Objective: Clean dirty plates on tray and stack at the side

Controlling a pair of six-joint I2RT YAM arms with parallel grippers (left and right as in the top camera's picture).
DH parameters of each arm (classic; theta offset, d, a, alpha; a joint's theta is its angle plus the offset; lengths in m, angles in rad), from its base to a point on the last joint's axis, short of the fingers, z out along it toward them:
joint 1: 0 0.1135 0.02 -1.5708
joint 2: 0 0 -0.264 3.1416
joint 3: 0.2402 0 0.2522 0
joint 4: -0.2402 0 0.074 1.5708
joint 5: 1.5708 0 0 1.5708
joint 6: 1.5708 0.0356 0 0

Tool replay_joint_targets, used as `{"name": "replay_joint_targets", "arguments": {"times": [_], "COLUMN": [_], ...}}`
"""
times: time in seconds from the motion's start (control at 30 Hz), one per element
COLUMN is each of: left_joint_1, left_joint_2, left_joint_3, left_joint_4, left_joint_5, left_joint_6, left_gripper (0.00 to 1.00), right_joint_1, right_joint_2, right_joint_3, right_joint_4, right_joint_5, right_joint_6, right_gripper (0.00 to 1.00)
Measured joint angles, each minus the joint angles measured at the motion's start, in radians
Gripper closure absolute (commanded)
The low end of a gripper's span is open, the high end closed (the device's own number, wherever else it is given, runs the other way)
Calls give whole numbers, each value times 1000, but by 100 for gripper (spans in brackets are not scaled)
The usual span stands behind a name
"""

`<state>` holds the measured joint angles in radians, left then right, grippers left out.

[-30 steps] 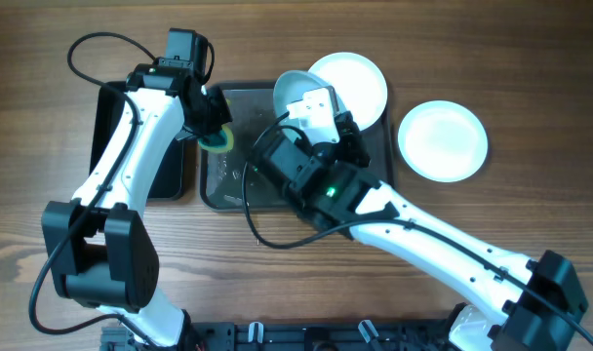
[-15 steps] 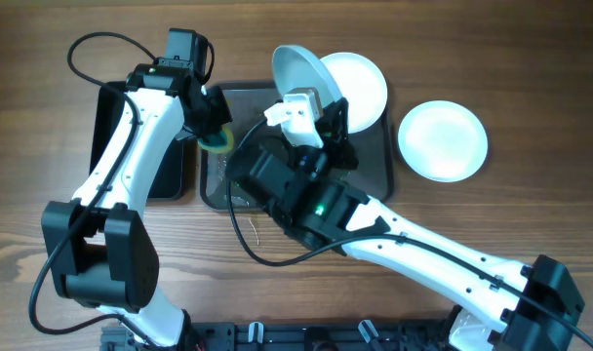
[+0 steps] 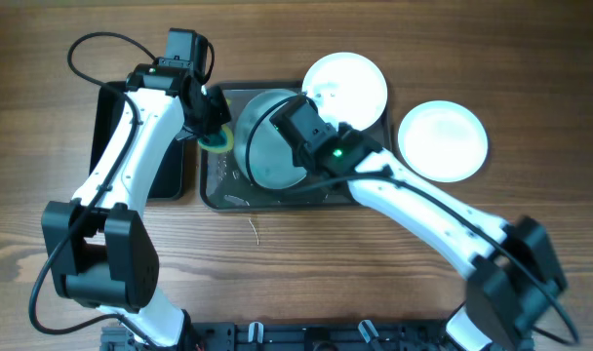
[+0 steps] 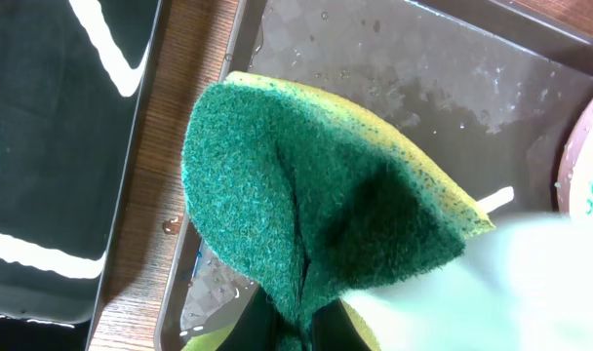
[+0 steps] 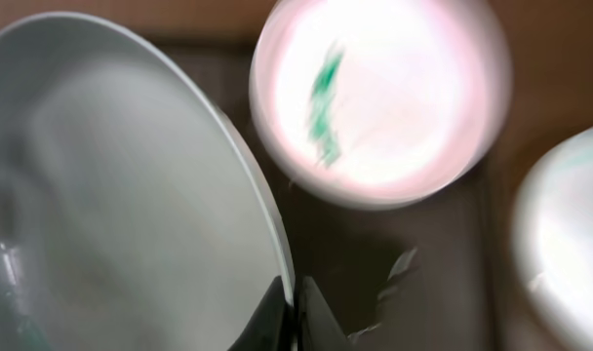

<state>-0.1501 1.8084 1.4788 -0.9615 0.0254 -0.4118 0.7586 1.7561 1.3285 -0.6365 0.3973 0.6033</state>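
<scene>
At the far left of the overhead view, a small black tray (image 3: 175, 177) on the wooden table (image 3: 43, 195), with 1 long side close beside the dark-grey tray (image 3: 228, 190). Between these 2, near the upper edge, the left pincer (image 3: 211, 123), closed tight on a sponge (image 3: 217, 142). In the left wrist view, sponge folded in the grip, green rough side toward the camera, thin yellow edge at the right. Under it a strip of bare wood and the wet floor of the dark-grey tray, with many small drops.

In the middle of the overhead view, over the left half of the dark-grey tray, the white bowl (image 3: 262, 146), tilted and off the tray floor. Impossible to tell if the low edge touches the tray. At its right rim the right pincer (image 5: 292, 304), clamped on that rim, as seen at the bottom of the right wrist view.

Further right, in the upper right corner of the dark-grey tray, the smeared white plate (image 3: 347, 86), lying flat, with a teal-green streak near its middle. At the right of the frame, off the tray and apart from it, the second white plate (image 3: 443, 141), flat on the table.
</scene>
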Motion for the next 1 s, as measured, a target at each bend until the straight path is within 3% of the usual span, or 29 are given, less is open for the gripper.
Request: {"name": "replay_joint_targets", "arguments": {"times": [0.23,0.43,0.47,0.5,0.77,0.93,1.0], "left_joint_1": [0,0,0,0,0,0,0], "left_joint_2": [0,0,0,0,0,0,0], "left_joint_3": [0,0,0,0,0,0,0], "left_joint_4": [0,0,0,0,0,0,0], "left_joint_5": [0,0,0,0,0,0,0], "left_joint_6": [0,0,0,0,0,0,0], "left_gripper": [96,96,96,96,96,96,96], "right_joint_1": [-30,-72,-85,-92,-172,-220,-222], "right_joint_2": [216,250,250,250,250,261,283], "right_joint_3": [0,0,0,0,0,0,10], "right_joint_4": [48,98,122,134,211,254,254], "right_joint_5": [-291,-433,-470,-488,-627,-666,-676], "right_joint_6": [149,148,111,77,-221,-372,-404], "right_gripper": [96,48,35,32,36,56,58]}}
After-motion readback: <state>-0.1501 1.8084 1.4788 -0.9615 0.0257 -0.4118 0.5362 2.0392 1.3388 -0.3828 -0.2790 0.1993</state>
